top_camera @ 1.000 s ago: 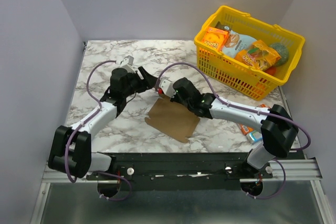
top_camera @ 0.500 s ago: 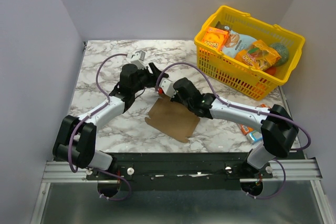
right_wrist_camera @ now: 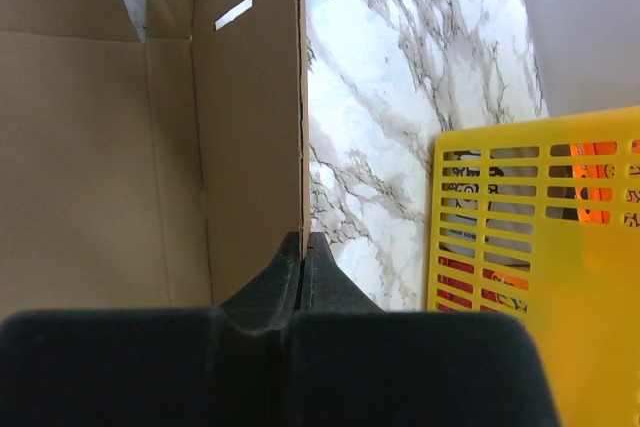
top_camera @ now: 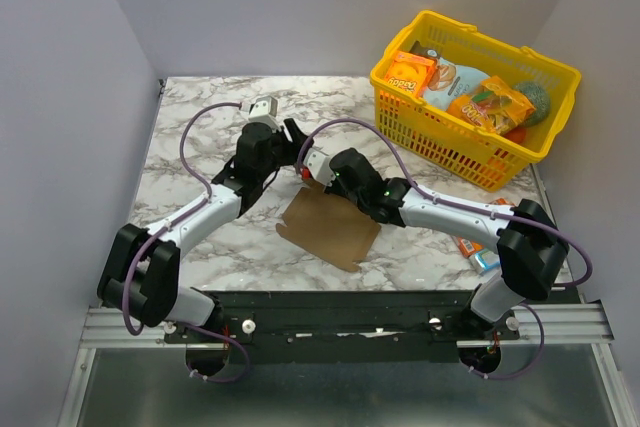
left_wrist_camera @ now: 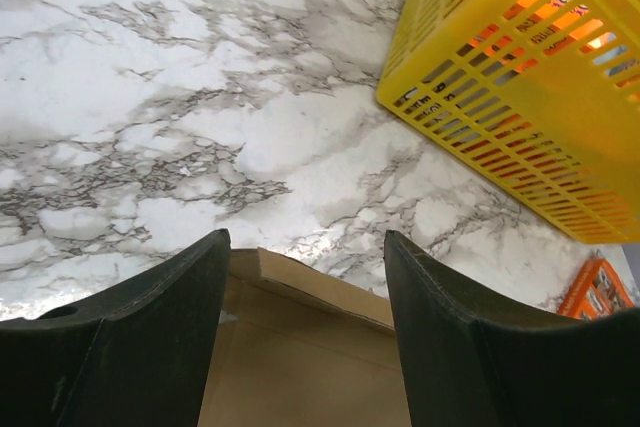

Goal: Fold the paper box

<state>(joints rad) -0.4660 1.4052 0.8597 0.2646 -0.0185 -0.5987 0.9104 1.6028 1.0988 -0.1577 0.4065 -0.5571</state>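
Grip check: right gripper (right_wrist_camera: 302, 247) fingers pinch side flap edge of paper box (top_camera: 328, 225); left gripper (left_wrist_camera: 305, 245) fingers spread over far flap. Best: straddle flap squarely, close, fold along crease.

There is one paper box (top_camera: 330, 225), one yellow basket (top_camera: 450, 152) (the snack packs (top_camera: 490, 105) inside overlap too much to count), one marble table (top_camera: 200, 112), and two end effectors: the left end effector (left_wrist_camera: 305, 242) and the right end effector (right_wrist_camera: 301, 247), each with two fingers (left_wrist_camera: 150, 347).
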